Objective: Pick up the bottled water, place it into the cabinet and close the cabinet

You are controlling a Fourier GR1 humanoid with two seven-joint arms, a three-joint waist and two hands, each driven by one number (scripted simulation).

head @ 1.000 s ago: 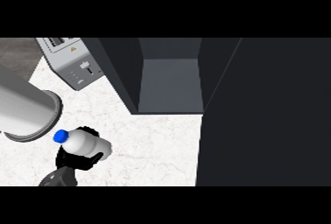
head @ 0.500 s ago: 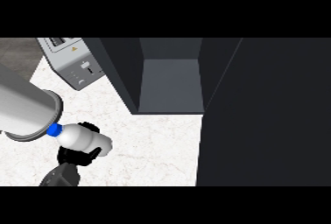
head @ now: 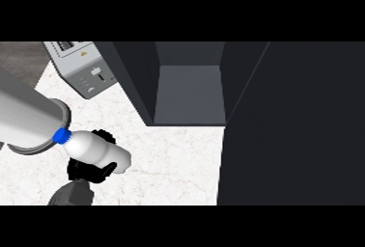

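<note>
Now I have the bottle [head: 96,149] off the counter [head: 171,154] and higher than it was a second ago: its blue cap [head: 62,136] has climbed toward the big grey cylinder [head: 28,120] at the left and now sits right against its rim. The hand [head: 89,170] under the bottle is curled round it, black fingers showing below and behind the white body. Which hand that is I judge from the arm coming up at lower left, so I call it the left; the right hand shows nowhere. The bottle lies tilted, cap up and to the left, well apart from the cabinet [head: 189,91], whose opening stands clear with its dark door [head: 292,120] swung out along the right. The toaster [head: 85,67] sits at upper left, out of the path. So the pick looks done, and what remains is the carry rightward and up into the opening, then the door. I would watch the bottle's tilt and the cabinet's left wall on the way in.
</note>
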